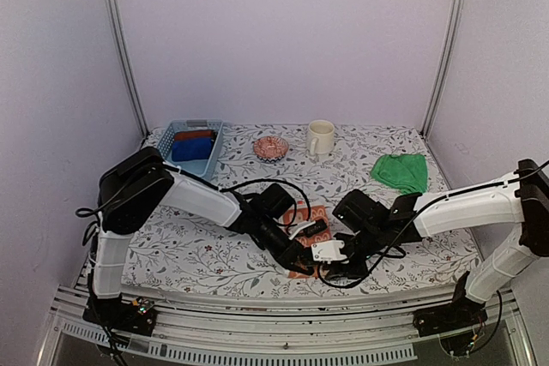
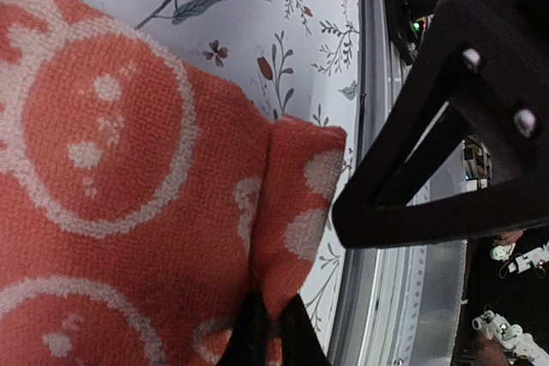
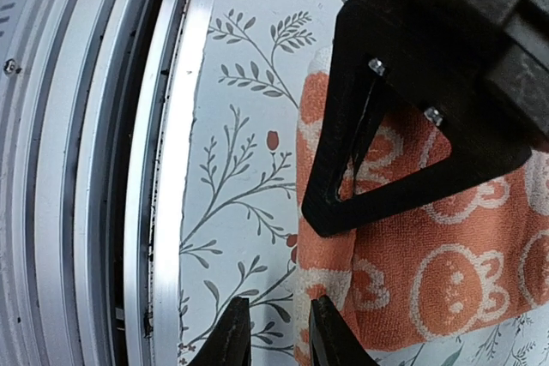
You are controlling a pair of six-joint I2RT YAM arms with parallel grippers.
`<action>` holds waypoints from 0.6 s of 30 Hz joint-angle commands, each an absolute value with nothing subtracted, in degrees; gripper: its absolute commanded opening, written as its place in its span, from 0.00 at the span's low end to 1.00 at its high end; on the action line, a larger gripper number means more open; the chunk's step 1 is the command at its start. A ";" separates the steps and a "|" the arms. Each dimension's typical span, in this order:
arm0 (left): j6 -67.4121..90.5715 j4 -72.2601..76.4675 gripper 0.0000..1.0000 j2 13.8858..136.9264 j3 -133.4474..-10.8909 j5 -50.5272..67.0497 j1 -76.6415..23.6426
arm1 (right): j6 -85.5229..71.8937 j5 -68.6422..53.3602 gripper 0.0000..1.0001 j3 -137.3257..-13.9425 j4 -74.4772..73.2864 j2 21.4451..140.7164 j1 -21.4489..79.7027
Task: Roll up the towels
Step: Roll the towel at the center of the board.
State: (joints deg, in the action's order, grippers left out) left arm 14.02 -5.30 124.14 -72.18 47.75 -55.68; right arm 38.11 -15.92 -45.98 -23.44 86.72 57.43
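Note:
An orange towel [image 1: 316, 214] with white rabbit-and-circle prints lies flat near the table's front edge, mostly hidden under both grippers. My left gripper [image 1: 300, 256] is low on it; in the left wrist view its fingertips [image 2: 273, 336] pinch a raised fold at the corner of the towel [image 2: 129, 212]. My right gripper [image 1: 324, 261] is close beside it. In the right wrist view it [image 3: 279, 336] stands slightly open at the near edge of the towel [image 3: 429, 280], one finger [image 3: 330, 336] touching the edge. A plain green towel [image 1: 401, 171] lies crumpled at the back right.
A blue basket [image 1: 206, 159] with blue and dark red cloth rolls stands at the back left. A small patterned bowl [image 1: 270, 147] and a cream mug [image 1: 320, 136] stand at the back middle. The metal front rail [image 3: 163, 169] runs just beside the grippers.

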 commanded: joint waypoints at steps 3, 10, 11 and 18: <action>15.56 -7.05 0.00 127.17 -71.31 46.20 -55.02 | 36.30 -9.56 0.27 -46.48 -18.54 90.30 59.37; 15.31 -7.35 0.00 127.62 -71.62 46.50 -54.85 | 36.65 -7.96 0.29 -46.52 -17.42 90.32 60.63; 15.27 -7.46 0.00 127.57 -71.59 46.54 -54.80 | 36.65 -7.82 0.29 -46.44 -17.14 89.75 60.74; 15.32 -7.40 0.00 127.79 -71.63 46.60 -54.76 | 37.27 -7.83 0.30 -46.87 -16.68 91.41 61.07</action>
